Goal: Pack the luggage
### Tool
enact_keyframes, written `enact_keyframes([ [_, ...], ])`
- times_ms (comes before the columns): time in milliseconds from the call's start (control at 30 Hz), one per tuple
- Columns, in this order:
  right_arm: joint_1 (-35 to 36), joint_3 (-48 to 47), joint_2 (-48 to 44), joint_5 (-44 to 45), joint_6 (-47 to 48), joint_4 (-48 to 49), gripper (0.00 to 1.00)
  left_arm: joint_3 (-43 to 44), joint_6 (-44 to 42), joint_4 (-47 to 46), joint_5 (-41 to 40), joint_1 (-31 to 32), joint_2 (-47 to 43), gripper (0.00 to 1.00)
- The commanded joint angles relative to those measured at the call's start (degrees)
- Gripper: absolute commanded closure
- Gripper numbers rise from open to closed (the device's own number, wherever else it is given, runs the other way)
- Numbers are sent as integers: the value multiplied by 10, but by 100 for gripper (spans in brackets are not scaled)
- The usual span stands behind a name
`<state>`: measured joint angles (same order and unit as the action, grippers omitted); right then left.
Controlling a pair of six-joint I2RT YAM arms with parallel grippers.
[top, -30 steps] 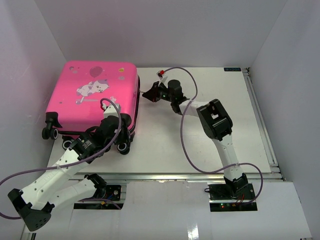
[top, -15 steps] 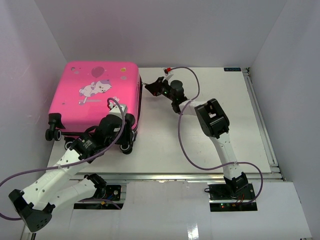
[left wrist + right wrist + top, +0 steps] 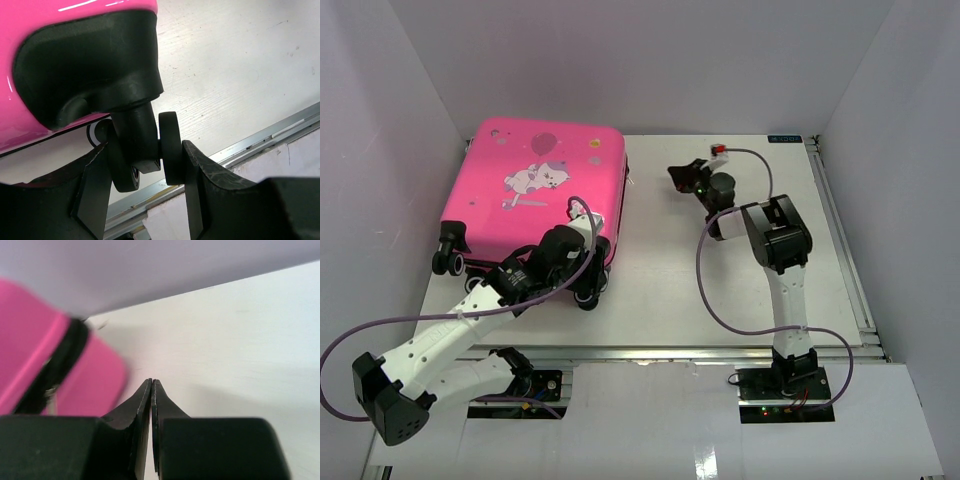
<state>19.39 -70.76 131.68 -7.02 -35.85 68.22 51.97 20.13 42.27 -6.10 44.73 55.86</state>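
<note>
White tabletop, glossy pink luggage, wheel in left fingers' grip; right fingers together.

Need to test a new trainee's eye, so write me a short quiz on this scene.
1. True or false: the luggage lies closed on the table.
2. The left gripper is clamped on: A) a wheel, B) the zipper, C) nothing.
3. Fill in: the right gripper has its jaws ____ and holds nothing.
Key: 1 true; 2 A; 3 shut.
</note>
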Motion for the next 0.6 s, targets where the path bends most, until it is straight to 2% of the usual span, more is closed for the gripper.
enact_keyframes([
  [0,-24,124,-74,65,-9,142,92,-4,-50,-35,141,68,15,100],
  [100,-39,176,-102,48,-17,153,92,4,-49,-21,125,102,25,100],
  [233,-43,199,-130,-23,-11,133,92,8,-51,-17,114,169,26,100],
  [333,-43,198,-152,-65,-14,72,92,7,-33,-9,63,196,34,100],
  [467,-33,224,-171,-118,-31,61,84,30,12,10,-51,188,9,98],
  [500,-29,233,-179,-120,-33,57,80,39,25,16,-94,185,1,85],
  [567,-26,248,-196,-124,-31,32,72,61,39,21,-142,172,-16,50],
])
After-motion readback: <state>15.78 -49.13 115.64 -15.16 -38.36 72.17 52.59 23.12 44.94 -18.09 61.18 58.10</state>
